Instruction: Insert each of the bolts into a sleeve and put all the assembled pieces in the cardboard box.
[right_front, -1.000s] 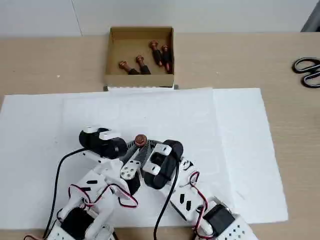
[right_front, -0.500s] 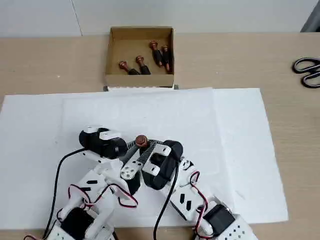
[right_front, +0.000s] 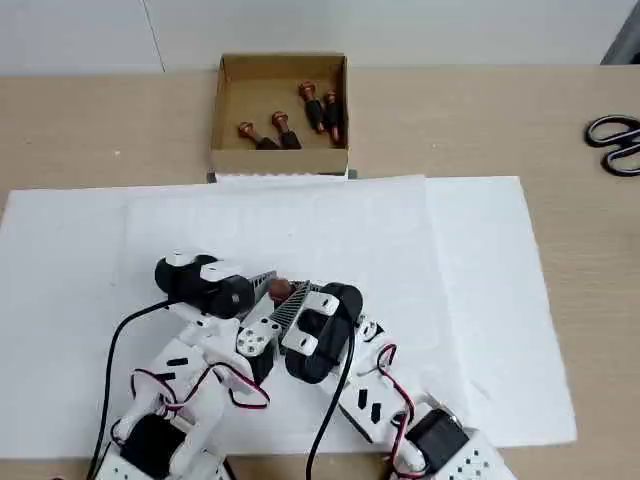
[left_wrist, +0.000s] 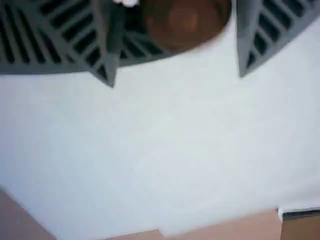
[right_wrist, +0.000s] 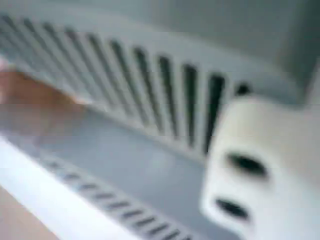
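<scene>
A copper-headed bolt (right_front: 280, 290) is held up between my two grippers over the white sheet (right_front: 450, 300), near the front. In the left wrist view its round head (left_wrist: 186, 19) sits between the grey ribbed fingers (left_wrist: 250, 40), and the left gripper (right_front: 266, 281) looks open around it. The right gripper (right_front: 292, 306) presses in from the other side, its ribbed finger (right_wrist: 150, 90) close up against an orange blur of the bolt (right_wrist: 35, 100). I cannot make out a sleeve around the shaft. The cardboard box (right_front: 225, 110) at the back holds several assembled copper and dark pieces.
Black-handled scissors (right_front: 615, 142) lie at the far right on the wooden table (right_front: 100, 120). The white sheet stretches between the arms and the box with nothing lying on it. Cables trail from both arms near the front edge.
The left gripper has moved slightly left, and the bolt head slightly toward the front edge. The bolt head, fully exposed before, is now partly covered by the gripper fingers.
</scene>
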